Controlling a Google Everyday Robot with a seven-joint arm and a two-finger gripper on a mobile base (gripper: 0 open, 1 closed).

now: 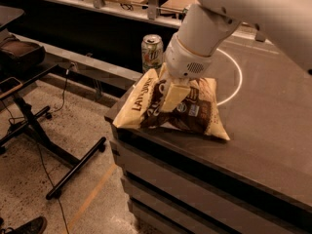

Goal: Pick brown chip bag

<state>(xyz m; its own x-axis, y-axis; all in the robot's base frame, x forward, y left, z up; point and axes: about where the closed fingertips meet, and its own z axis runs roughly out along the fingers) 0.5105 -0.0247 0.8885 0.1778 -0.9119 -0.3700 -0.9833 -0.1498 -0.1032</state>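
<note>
One black stand [48, 145] on floor far left, then soda can [152, 52], then brown chip bag [197, 115] lying on table [273, 130] near-left corner, gripper [171, 99] down on its middle, hold can't be told.

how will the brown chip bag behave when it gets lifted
Likely floppy: the brown chip bag looks crinkled, so it may sag around the gripper at its middle. Probably light, being puffed up; its shiny film could slip.

Plastic end effector [173, 97] on glossy brown chip bag [199, 112].
</note>
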